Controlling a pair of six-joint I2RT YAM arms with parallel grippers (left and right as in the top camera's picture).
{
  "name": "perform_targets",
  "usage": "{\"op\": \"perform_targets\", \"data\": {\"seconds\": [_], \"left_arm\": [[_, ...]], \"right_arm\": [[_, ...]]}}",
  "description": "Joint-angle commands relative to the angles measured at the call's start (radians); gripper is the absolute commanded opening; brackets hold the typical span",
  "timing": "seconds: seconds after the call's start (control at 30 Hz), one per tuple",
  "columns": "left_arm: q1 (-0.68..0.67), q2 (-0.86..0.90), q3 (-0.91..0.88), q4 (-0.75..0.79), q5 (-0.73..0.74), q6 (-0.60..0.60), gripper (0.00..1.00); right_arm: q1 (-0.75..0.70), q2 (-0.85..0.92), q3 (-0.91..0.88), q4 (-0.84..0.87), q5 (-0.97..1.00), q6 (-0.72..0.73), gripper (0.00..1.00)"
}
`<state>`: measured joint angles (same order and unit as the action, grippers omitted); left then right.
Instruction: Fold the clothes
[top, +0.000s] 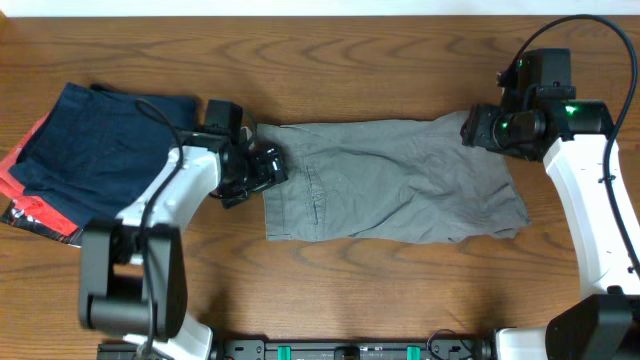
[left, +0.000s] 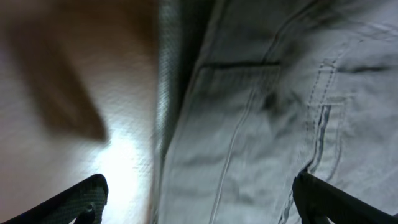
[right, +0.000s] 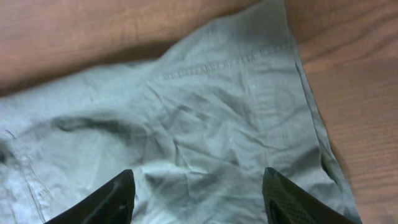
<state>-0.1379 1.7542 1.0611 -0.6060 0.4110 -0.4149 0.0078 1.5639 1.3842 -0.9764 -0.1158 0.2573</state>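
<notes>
The grey shorts (top: 390, 180) lie spread flat across the middle of the table, waistband at the left, leg hems at the right. My left gripper (top: 268, 166) is open at the middle of the waistband; the left wrist view shows its fingers (left: 199, 202) spread over the waistband edge and pocket seam (left: 249, 124). My right gripper (top: 478, 128) is open over the upper right leg hem; the right wrist view shows its fingers (right: 199, 199) wide apart above wrinkled grey cloth (right: 205, 124). Neither holds anything.
A folded navy-blue garment (top: 95, 145) lies at the far left on a red garment with black edge (top: 30, 205). Bare wooden table (top: 380, 290) runs along the front and back. The arm bases stand at the front edge.
</notes>
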Motion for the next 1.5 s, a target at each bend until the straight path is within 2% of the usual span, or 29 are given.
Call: {"op": "perform_targets", "data": {"seconds": [0.0, 0.13, 0.17, 0.27, 0.33, 0.43, 0.5, 0.53, 0.6, 0.63, 0.8, 1.07, 1.27, 1.47], "left_arm": [[0.004, 0.077, 0.004, 0.026, 0.121, 0.063, 0.96], [0.003, 0.147, 0.004, 0.029, 0.156, 0.063, 0.94], [0.003, 0.161, 0.004, 0.029, 0.174, 0.063, 0.86], [0.003, 0.182, 0.004, 0.023, 0.211, 0.063, 0.44], [0.003, 0.179, 0.004, 0.008, 0.214, 0.063, 0.27], [0.013, 0.161, 0.006, -0.022, 0.214, 0.064, 0.12], [0.030, 0.140, 0.016, -0.056, 0.214, 0.063, 0.08], [0.041, 0.125, 0.025, -0.080, 0.214, 0.064, 0.06], [0.060, 0.087, 0.045, -0.127, 0.213, 0.077, 0.06], [0.068, 0.066, 0.054, -0.146, 0.214, 0.082, 0.06], [0.093, -0.071, 0.099, -0.225, 0.214, 0.082, 0.06], [0.099, -0.267, 0.128, -0.263, 0.248, 0.077, 0.06], [0.100, -0.361, 0.176, -0.283, 0.289, 0.054, 0.06], [0.100, -0.408, 0.218, -0.283, 0.340, 0.036, 0.06]], "right_arm": [[0.011, 0.005, -0.001, -0.031, 0.003, -0.053, 0.65], [0.026, 0.005, -0.001, -0.068, 0.003, -0.064, 0.65], [0.029, 0.005, -0.001, -0.072, 0.003, -0.065, 0.65], [0.043, 0.006, -0.002, -0.075, 0.002, -0.065, 0.65], [0.058, 0.007, -0.006, -0.075, 0.002, -0.072, 0.66], [0.088, 0.016, -0.013, -0.075, 0.003, -0.092, 0.63], [0.105, 0.029, -0.020, -0.072, 0.002, -0.098, 0.53], [0.112, 0.038, -0.024, -0.070, 0.002, -0.098, 0.42], [0.131, 0.060, -0.035, -0.068, -0.019, -0.098, 0.08], [0.140, 0.072, -0.040, -0.064, -0.048, -0.098, 0.01], [0.226, 0.156, -0.068, -0.020, -0.156, -0.109, 0.01], [0.439, 0.351, -0.090, 0.114, -0.170, -0.103, 0.01], [0.596, 0.507, -0.090, 0.324, -0.187, -0.019, 0.01], [0.710, 0.540, -0.090, 0.495, -0.192, -0.011, 0.02]]}}
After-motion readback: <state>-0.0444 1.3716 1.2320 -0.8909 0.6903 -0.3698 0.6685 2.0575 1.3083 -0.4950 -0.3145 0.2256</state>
